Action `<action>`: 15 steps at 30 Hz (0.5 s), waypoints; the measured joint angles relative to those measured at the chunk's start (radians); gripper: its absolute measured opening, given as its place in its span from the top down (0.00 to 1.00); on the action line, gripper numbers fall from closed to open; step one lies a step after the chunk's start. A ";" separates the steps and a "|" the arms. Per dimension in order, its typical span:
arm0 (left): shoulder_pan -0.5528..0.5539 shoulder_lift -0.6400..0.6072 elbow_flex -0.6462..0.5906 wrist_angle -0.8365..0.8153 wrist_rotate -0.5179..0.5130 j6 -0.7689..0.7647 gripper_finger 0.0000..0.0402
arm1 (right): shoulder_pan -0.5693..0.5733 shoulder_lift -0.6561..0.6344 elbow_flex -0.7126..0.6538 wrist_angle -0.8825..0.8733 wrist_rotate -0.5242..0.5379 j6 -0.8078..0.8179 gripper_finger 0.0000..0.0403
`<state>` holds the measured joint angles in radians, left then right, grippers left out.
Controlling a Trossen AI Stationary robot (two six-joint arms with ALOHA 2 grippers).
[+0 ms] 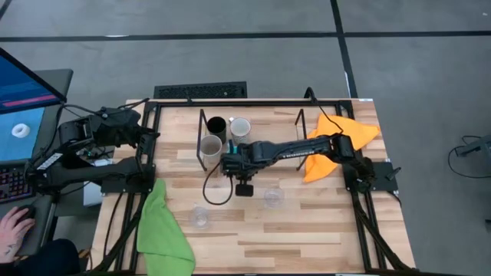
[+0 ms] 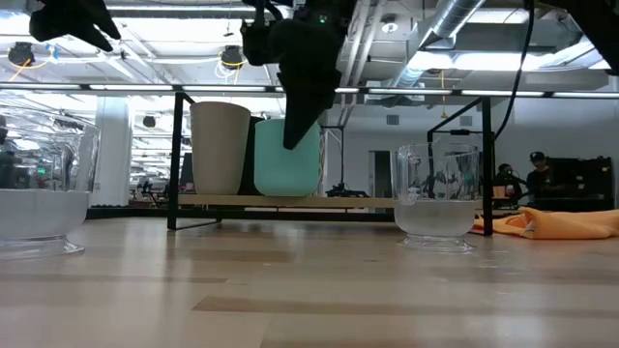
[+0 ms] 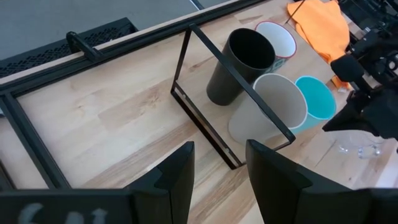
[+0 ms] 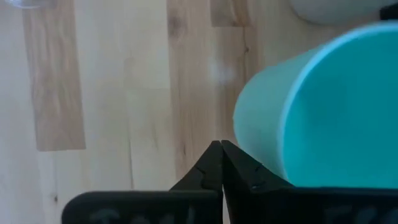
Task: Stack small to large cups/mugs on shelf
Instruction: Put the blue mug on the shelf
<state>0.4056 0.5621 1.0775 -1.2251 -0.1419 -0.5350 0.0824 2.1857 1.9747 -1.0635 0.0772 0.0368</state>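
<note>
The shelf (image 2: 368, 201) stands at the table's far middle. On it are a black mug (image 3: 245, 62), a white mug (image 3: 277, 40), a grey-beige mug (image 2: 221, 147) and a light blue mug (image 2: 287, 159), all upright. Two clear glass cups (image 1: 199, 218) (image 1: 273, 196) stand on the table nearer the front. My right gripper (image 4: 221, 149) is shut on nothing and points steeply down, just at the near side of the light blue mug (image 4: 323, 112). My left gripper (image 3: 217, 174) hangs open above the table's far left, with nothing between its fingers. My right gripper's shut fingertips (image 4: 211, 158) stand right beside the light blue mug's outer wall (image 4: 249, 130), coming from above. Nothing is between the fingers. Whether they touch the wall I cannot tell.
An orange cloth (image 1: 337, 142) lies at the far right and a green cloth (image 1: 161, 230) at the near left. A black cable (image 1: 215, 188) loops in the air from the right arm's wrist. A person's hand (image 1: 11, 230) rests beyond the left edge.
</note>
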 joint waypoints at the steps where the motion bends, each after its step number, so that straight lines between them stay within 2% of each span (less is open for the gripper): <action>1: 0.000 0.000 0.000 0.000 -0.001 0.000 0.66 | -0.002 0.000 0.000 -0.006 0.002 0.002 0.94; 15: 0.000 0.000 0.000 0.000 0.000 -0.001 0.66 | -0.021 -0.020 0.039 -0.081 0.023 -0.005 0.95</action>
<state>0.4057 0.5620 1.0775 -1.2250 -0.1414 -0.5358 0.0612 2.1658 2.0134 -1.1444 0.0999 0.0313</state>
